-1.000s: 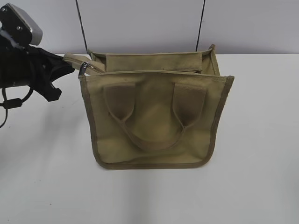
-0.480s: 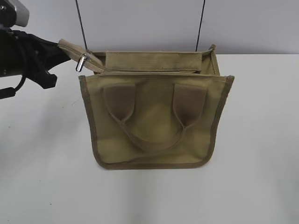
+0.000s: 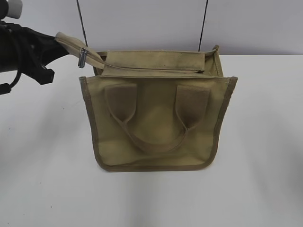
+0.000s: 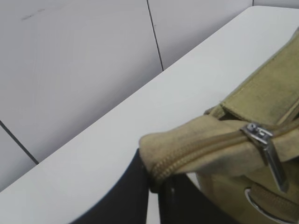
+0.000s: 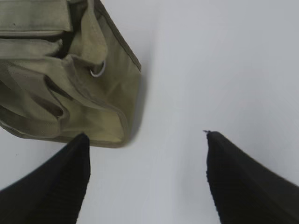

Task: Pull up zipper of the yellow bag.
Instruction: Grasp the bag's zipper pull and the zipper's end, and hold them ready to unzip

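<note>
1. Step in hand: the left gripper (image 4: 156, 184) grips the free end of the zipper strip (image 3: 71, 43) and holds it raised off the bag's (image 3: 156, 127) upper-left corner. This appears to be a bracing hold, not the pull itself.
2. Location: the bag stands on the white table (image 3: 265, 142). The silver pull (image 3: 83, 57) hangs on the strip near the held end, just left of the bag's top edge.
3. Next move, as judged: keep the strip taut while a gripper takes the pull and runs it along the teeth.
4. Left jaws: clenched on the strip's end.
5. Right gripper (image 5: 147, 158): jaws spread wide, holding nothing, beside the bag's corner above bare table.
</note>
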You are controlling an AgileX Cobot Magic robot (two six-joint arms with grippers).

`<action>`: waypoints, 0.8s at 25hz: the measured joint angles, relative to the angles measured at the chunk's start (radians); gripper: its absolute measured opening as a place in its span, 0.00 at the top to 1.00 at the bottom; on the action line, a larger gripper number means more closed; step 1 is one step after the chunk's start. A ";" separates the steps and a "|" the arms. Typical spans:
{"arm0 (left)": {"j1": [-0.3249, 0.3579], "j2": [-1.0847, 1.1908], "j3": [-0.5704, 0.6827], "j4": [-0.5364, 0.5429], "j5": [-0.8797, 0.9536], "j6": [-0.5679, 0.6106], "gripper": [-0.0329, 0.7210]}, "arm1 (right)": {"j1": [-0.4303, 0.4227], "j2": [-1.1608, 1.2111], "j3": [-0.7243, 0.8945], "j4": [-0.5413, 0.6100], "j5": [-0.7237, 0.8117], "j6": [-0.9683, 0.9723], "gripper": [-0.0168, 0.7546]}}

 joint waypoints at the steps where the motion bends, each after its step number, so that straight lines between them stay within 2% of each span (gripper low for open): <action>1: 0.000 0.000 0.000 0.000 0.000 0.000 0.94 | 0.030 0.053 -0.024 0.004 -0.022 0.004 0.25; 5: 0.000 0.000 0.000 0.001 0.002 0.000 0.94 | 0.245 0.217 -0.109 -0.023 -0.106 0.134 0.25; 9: 0.000 0.000 0.000 0.002 0.003 0.000 0.94 | 0.494 0.439 -0.248 -0.122 -0.154 0.304 0.25; 11: 0.000 0.000 0.000 0.002 0.003 0.000 0.94 | 0.577 0.542 -0.337 -0.159 -0.156 0.368 0.25; 13: 0.000 0.000 0.000 0.002 0.004 0.000 0.94 | 0.638 0.648 -0.446 -0.172 -0.155 0.415 0.25; 17: 0.000 0.000 0.000 0.007 0.004 0.000 0.94 | 0.700 0.821 -0.660 -0.165 -0.118 0.486 0.26; 20: 0.000 0.000 0.000 0.023 0.004 0.000 0.94 | 0.733 0.941 -0.824 -0.162 -0.052 0.526 0.31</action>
